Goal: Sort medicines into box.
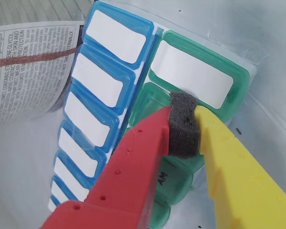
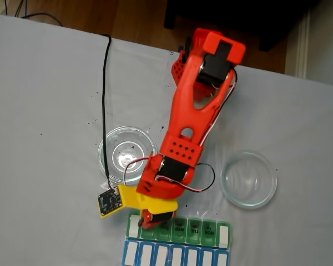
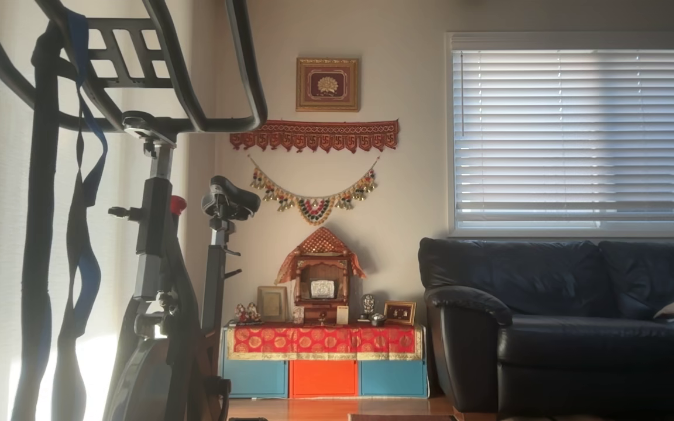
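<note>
Hand of red and yellow fingers, narrow, dark foam pad between tips | over long green-and-white plastic pill box, near its left end in the fixed view | blue-and-white row adjoining on white bench.

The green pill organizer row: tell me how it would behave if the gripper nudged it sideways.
The green pill organizer row looks like thin hollow plastic, so probably light and apt to slide on the smooth white table. It sits against the blue row, which would likely shift too. Low and flat, it seems unlikely to tip.
</note>
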Robot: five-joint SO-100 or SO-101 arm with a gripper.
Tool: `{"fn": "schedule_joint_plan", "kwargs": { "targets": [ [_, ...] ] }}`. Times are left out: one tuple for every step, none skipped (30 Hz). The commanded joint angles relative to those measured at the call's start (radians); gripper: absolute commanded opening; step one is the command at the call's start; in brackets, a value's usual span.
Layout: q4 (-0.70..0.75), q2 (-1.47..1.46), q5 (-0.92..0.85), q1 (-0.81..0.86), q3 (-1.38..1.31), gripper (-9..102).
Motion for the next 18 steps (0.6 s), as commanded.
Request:
{"fn": "schedule_joint_plan", "kwargs": {
  "targets": [
    [-0.132,0.034,-0.104,-0.021,0.132,1],
    [-0.176,0.032,-0.127,-0.023,0.164,1],
    [-0.196,0.025,-0.15,-0.025,0.183,1],
    [-0.207,0.018,-0.169,-0.025,0.193,1],
    [-0.212,0.018,-0.181,-0.025,0.201,1],
    [-0.219,0.025,-0.19,-0.023,0.21,1],
    [-0.218,0.026,-0.192,-0.021,0.21,1],
    [-0.206,0.031,-0.187,-0.021,0.202,1],
    [-0.184,0.035,-0.176,-0.02,0.187,1],
    [-0.161,0.037,-0.163,-0.018,0.166,1],
    [-0.135,0.043,-0.143,-0.014,0.141,1],
    [-0.109,0.049,-0.12,-0.008,0.112,1],
    [-0.092,0.058,-0.089,-0.002,0.08,1],
    [-0.08,0.067,-0.055,0.006,0.051,1],
    [-0.061,0.077,-0.032,0.011,0.02,1],
    [-0.041,0.083,-0.014,0.017,-0.009,1],
    [-0.028,0.095,-0.002,0.02,-0.029,1],
    [-0.021,0.114,0.006,0.021,-0.034,1]
  ]
}}
